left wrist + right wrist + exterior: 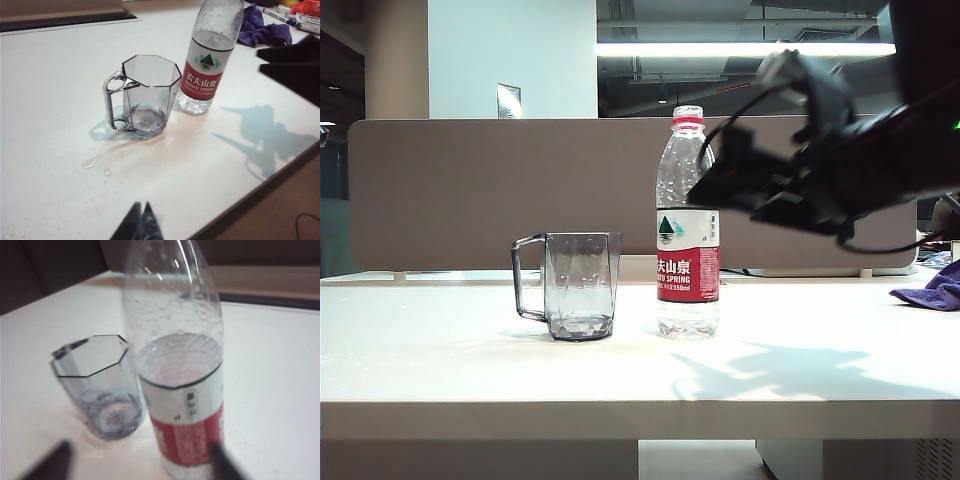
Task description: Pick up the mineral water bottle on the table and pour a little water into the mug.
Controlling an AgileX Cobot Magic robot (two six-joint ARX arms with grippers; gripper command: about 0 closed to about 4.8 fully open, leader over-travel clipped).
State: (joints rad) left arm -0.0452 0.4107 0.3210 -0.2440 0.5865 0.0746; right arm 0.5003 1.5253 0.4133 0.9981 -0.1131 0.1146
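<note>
Exterior view: the mineral water bottle (pixel 688 222) stands upright on the table (pixel 620 375), just right of the mug (pixel 576 285), the two close but apart. The bottle has no cap fitted. The right gripper (pixel 720 185) hangs at the bottle's upper body from the right, raised off the table; from this angle I cannot tell whether it touches the plastic. A grey partition closes the far edge, with a ceiling light strip beyond; a purple cloth (pixel 932 290) lies at far right.

Left wrist view: the left gripper (pixel 141 225) sits well clear on the near side, its tips drawn together with nothing between them. The mug's base holds a shallow layer of liquid, and small wet patches (pixel 92 162) lie on the table near it. Pens and clutter sit beyond the cloth.

Right wrist view: the right gripper's fingers (pixel 50 462) stand spread on either side of the bottle's label, gripping nothing.

Assessment: the mug holds a little water and the table is wet, yet the bottle stands ungripped; whether this is approach or release cannot be told. If approach, the next move calls for closing squarely on the labelled body, firmly enough to lift, gently enough not to squeeze water out of the open neck.
</note>
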